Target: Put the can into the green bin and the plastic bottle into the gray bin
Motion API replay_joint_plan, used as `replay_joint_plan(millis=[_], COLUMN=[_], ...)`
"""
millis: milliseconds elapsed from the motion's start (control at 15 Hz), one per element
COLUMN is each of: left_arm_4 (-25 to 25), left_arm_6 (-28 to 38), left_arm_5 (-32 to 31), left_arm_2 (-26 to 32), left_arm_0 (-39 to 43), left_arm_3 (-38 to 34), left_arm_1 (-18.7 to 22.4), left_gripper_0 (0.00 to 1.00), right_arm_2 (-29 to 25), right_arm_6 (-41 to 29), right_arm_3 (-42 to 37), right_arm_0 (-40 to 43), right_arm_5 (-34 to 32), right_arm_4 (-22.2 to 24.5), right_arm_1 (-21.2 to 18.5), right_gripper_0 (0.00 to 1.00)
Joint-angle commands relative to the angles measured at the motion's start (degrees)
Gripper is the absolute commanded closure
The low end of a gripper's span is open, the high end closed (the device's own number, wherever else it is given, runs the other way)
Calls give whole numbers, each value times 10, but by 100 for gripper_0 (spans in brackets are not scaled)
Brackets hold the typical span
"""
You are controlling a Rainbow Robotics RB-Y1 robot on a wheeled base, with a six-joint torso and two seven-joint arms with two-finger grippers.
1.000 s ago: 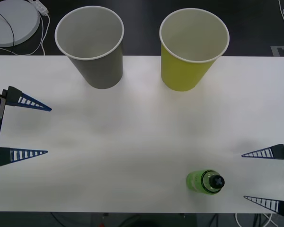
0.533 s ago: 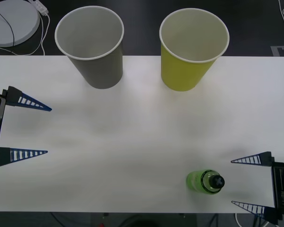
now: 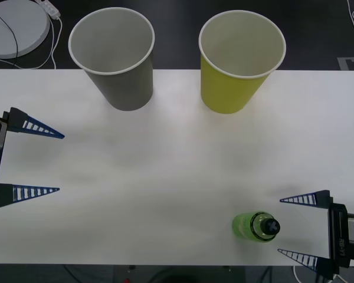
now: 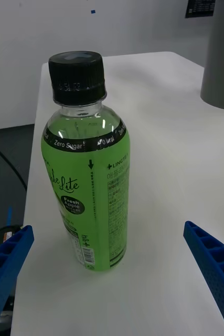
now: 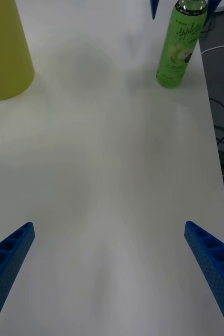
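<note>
Jaws apart beside one plastic bottle [image 3: 257, 227]

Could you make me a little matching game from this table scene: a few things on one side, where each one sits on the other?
Things:
1. gray bin
2. green bin
3. bottle
4. left gripper

Places:
A. near edge, upright, just ahead of the open right gripper
B. far edge, robot's right
C. far edge, robot's left
D. open, at the table's left side

Pairs: 1-C, 2-B, 3-A, 4-D
</note>
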Motion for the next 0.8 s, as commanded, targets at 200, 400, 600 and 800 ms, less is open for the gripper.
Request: replay_joint_plan(millis=[200,400,600,800], left_arm_4=[0,0,0,0], left_arm_6=[0,0,0,0], left_arm_5=[0,0,0,0], left_arm_2=[0,0,0,0], left_arm_0=[0,0,0,0], left_arm_3=[0,0,0,0], left_arm_1=[0,0,0,0], left_gripper_0=[0,0,0,0], right_arm_2=[34,54,72,75], right_arm_6=[4,9,13,8], right_arm_3=[-1,-1,-2,-7], right_arm_0=[-17,-29,-43,-47], right_arm_5=[6,6,4,3], right_arm_4=[-18,-27,-39,-41], right_arm_1=[6,7,7,7], right_gripper_0=[0,0,0,0])
